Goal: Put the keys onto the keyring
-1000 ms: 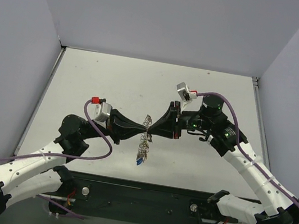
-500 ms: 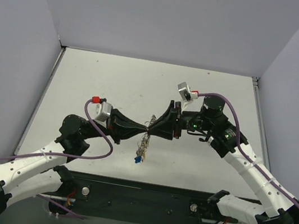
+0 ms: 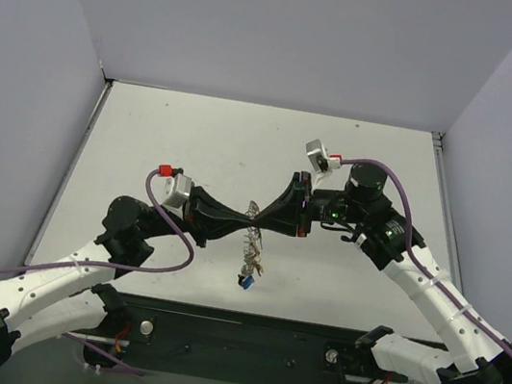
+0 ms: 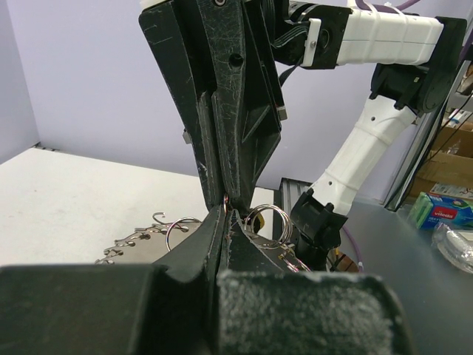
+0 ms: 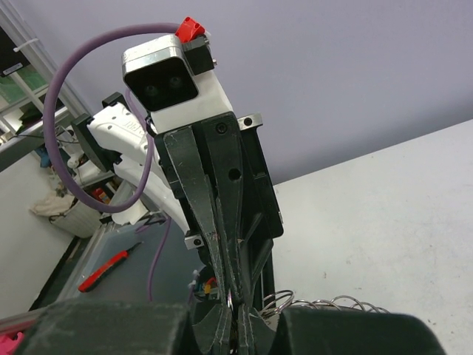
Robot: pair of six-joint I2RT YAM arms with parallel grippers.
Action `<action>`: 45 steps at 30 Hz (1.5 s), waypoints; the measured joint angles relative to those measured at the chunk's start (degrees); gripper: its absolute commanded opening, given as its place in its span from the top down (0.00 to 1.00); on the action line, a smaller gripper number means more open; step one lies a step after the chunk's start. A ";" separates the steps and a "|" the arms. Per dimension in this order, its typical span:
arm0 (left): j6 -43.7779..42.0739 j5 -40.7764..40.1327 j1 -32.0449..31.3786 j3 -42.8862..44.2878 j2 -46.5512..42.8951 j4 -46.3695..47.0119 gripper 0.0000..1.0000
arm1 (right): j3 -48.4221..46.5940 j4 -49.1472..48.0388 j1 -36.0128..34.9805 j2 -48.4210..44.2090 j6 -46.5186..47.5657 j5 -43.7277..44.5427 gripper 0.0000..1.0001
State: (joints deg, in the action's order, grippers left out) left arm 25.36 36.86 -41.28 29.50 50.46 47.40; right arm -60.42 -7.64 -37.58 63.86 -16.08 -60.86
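Observation:
In the top view my left gripper [image 3: 248, 216] and right gripper [image 3: 260, 216] meet tip to tip above the middle of the table. Both are shut on the top of the keyring [image 3: 251, 242], a silvery chain-like hoop that hangs edge-on below them. A small blue piece [image 3: 245, 281] dangles at its low end. In the left wrist view my left gripper [image 4: 225, 212] pinches a thin ring, with small wire rings [image 4: 267, 222] and the bumpy rim [image 4: 133, 240] beside it. In the right wrist view my right gripper [image 5: 238, 309] is shut, with wire coils [image 5: 279, 302] beside it. No coloured key heads show clearly.
The white table [image 3: 167, 139] is walled on the left, back and right. The black base rail [image 3: 242, 341] runs along the near edge. A green box [image 4: 443, 208] and cartons lie beyond the table in the left wrist view.
The hanging keyring has swung: its blue end went slightly left, then back right and a little lower. Both grippers stay shut at the same meeting point.

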 measured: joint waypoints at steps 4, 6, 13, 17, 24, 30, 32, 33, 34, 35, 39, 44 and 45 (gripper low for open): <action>-0.07 -0.22 0.00 0.09 -0.17 -0.55 0.88 | 0.00 0.09 0.00 0.00 0.31 0.00 1.00; -0.55 -0.44 -0.02 0.70 -0.66 -2.78 0.64 | -0.02 0.31 0.00 0.04 1.01 -0.02 1.00; -6.36 -1.07 -0.17 6.47 -3.23 -14.14 0.33 | -0.92 5.27 0.00 1.01 3.28 -0.81 1.00; -10.38 -0.72 -0.20 11.41 -4.72 -22.10 0.33 | -1.03 7.56 0.15 2.05 4.68 -0.81 1.00; -22.32 -0.22 0.26 32.17 1.64 -51.25 0.33 | -3.50 12.28 0.83 2.80 8.09 -0.66 1.00; -32.35 2.49 0.50 48.30 11.93 -75.93 0.32 | -5.38 16.98 1.27 2.86 11.82 -0.44 1.00; -34.91 3.13 0.50 51.58 14.82 -82.68 0.32 | -5.62 18.25 1.29 2.97 12.70 -0.44 1.00; -36.13 3.58 0.50 53.16 16.37 -85.88 0.32 | -5.75 18.99 1.29 3.10 13.35 -0.44 1.00; -37.16 4.02 0.52 54.45 17.75 -88.70 0.32 | -5.88 19.67 1.29 3.26 13.90 -0.44 1.00; -38.32 4.48 0.52 55.52 19.02 -91.41 0.33 | -6.03 20.39 1.29 3.43 14.51 -0.39 1.00; -41.29 6.34 0.50 59.10 23.17 -99.45 0.40 | -6.56 22.95 1.29 4.04 16.44 -0.37 1.00; -43.50 8.41 0.50 62.14 26.47 -104.63 0.49 | -6.58 24.30 1.27 4.17 17.66 -0.04 1.00; -43.76 8.79 0.50 62.45 26.91 -105.15 0.50 | -6.58 24.46 1.29 4.17 17.73 -0.02 1.00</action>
State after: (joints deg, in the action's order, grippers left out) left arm -18.39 45.65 -40.77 91.94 77.36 -57.76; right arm -67.00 16.82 -36.29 68.03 1.65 -60.88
